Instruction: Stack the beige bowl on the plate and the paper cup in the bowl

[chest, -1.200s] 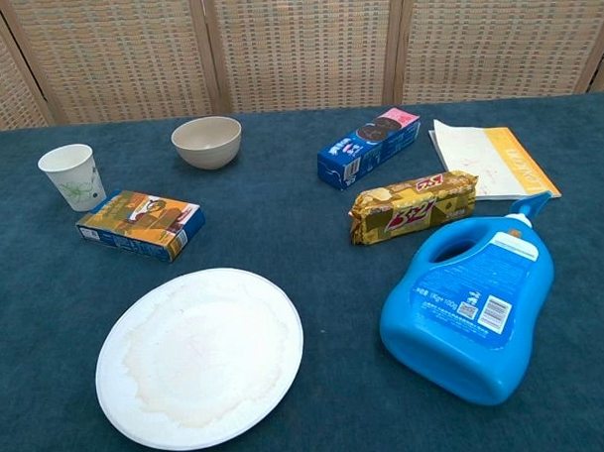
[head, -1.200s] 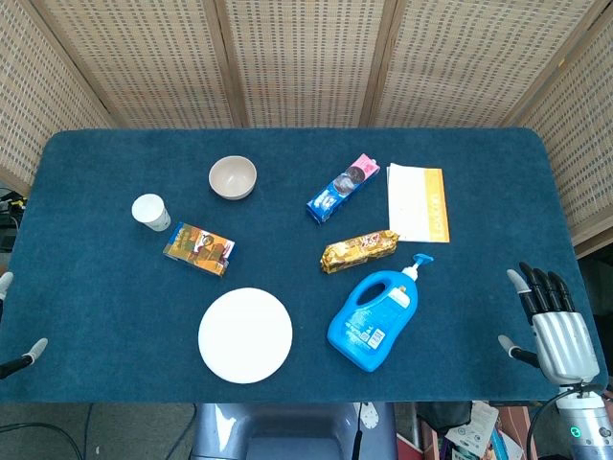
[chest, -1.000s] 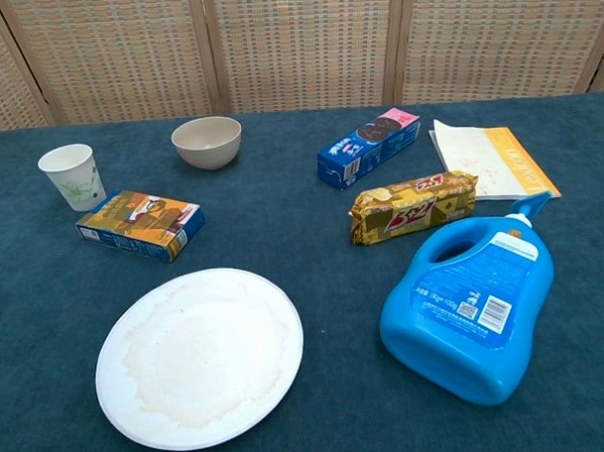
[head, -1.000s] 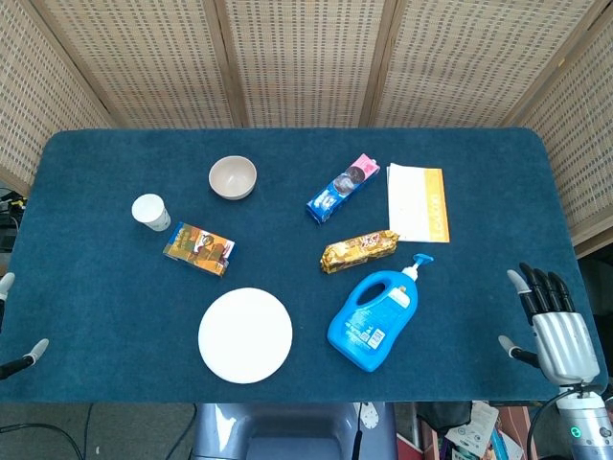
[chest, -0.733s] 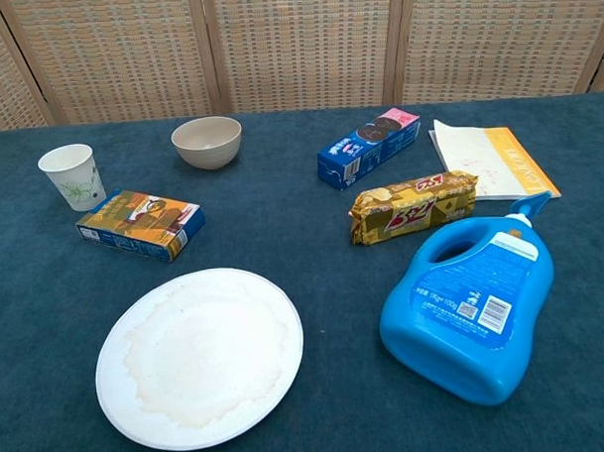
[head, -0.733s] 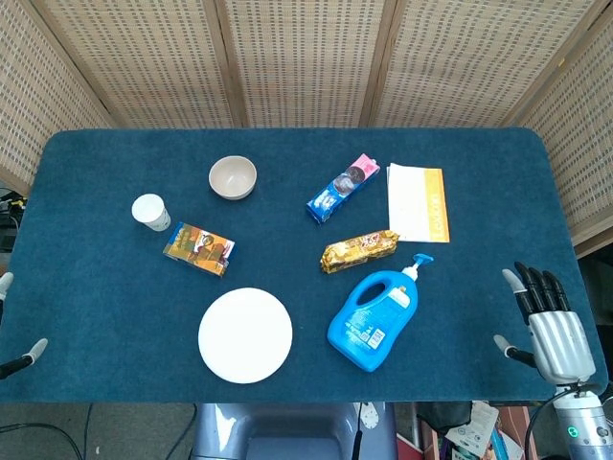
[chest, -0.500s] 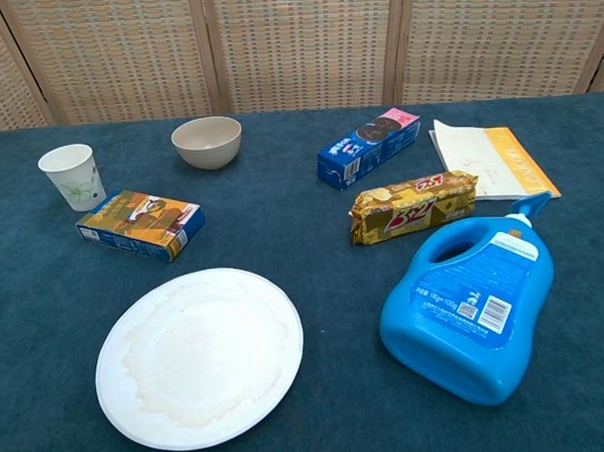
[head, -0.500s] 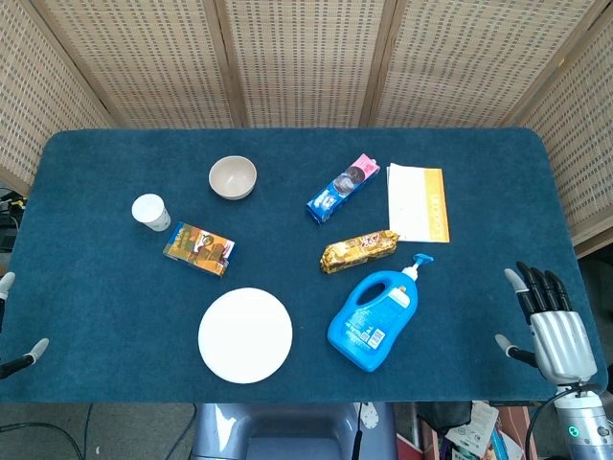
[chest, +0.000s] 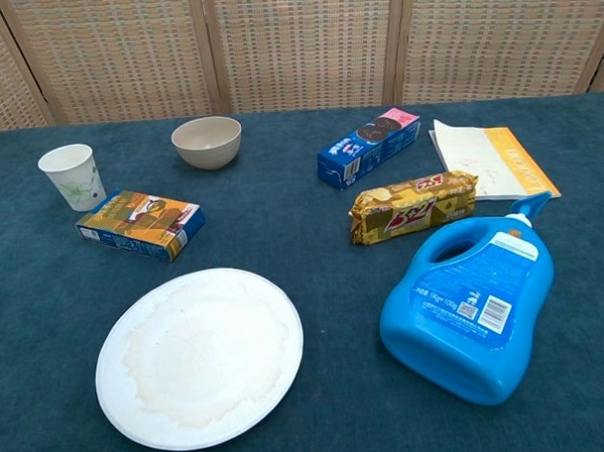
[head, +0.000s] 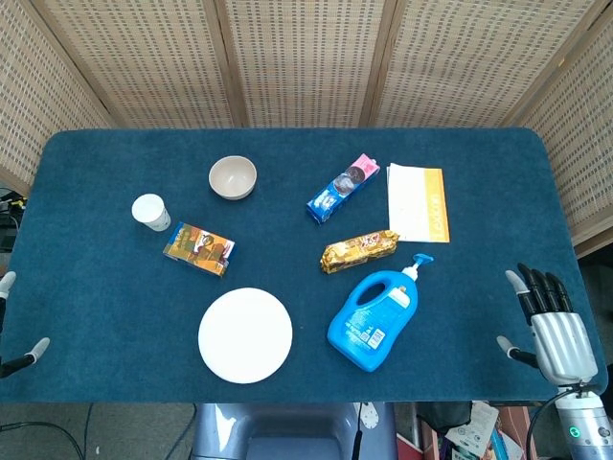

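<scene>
The beige bowl (head: 233, 177) (chest: 207, 142) stands upright and empty at the back left of the blue table. Left of it and nearer to me stands the paper cup (head: 150, 212) (chest: 71, 177), also upright. The white plate (head: 245, 335) (chest: 199, 357) lies bare near the front edge, left of centre. My right hand (head: 554, 326) hovers off the table's front right corner, fingers spread, holding nothing. Of my left hand (head: 29, 351) only two separated fingertips show at the head view's left edge. Neither hand shows in the chest view.
A snack box (head: 199, 248) (chest: 141, 225) lies between cup and plate. A blue detergent bottle (head: 375, 317) (chest: 473, 304) lies right of the plate. Behind it are a gold biscuit pack (head: 359, 250), a blue cookie box (head: 343, 188) and a booklet (head: 418, 202). Wicker screens (head: 306, 57) close the back.
My right hand wavers very slightly at the front right corner. Nothing on the table has moved.
</scene>
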`<state>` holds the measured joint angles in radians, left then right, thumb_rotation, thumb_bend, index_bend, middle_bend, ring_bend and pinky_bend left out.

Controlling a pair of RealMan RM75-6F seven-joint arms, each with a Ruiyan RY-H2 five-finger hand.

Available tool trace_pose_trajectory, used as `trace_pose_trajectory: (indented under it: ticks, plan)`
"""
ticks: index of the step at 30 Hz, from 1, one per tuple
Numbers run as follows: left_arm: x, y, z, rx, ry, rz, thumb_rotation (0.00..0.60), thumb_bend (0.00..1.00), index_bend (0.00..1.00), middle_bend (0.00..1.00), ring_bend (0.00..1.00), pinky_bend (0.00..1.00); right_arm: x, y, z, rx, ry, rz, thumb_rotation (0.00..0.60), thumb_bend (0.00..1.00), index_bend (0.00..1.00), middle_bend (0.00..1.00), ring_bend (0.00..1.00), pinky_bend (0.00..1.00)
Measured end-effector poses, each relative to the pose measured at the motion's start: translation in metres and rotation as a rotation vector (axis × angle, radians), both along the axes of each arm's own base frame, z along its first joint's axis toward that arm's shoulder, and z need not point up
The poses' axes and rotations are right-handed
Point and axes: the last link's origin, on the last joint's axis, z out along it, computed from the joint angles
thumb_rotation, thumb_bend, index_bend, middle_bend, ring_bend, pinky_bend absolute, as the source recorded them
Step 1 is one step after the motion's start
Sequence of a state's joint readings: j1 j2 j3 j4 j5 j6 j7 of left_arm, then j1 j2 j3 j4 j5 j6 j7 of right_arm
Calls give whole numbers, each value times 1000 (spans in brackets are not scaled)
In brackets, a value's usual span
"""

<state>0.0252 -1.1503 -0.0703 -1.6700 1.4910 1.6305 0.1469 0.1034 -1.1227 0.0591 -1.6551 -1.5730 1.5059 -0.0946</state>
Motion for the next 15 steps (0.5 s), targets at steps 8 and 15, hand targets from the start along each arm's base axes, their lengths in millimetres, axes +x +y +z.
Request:
trace_pose_trajectory:
  ticks: [8,15]
  plan:
    - [3,15,-3,-35,5,-10,600,34,1,0,0,0,-5,-3,-1,1,-4,-13,600,148,0,0,0,0]
    - [20,60,-5,-68,11,-66,600,93,47,0,0,0,-10,-7,0,-6,-14,-31,600,148,0,0,0,0]
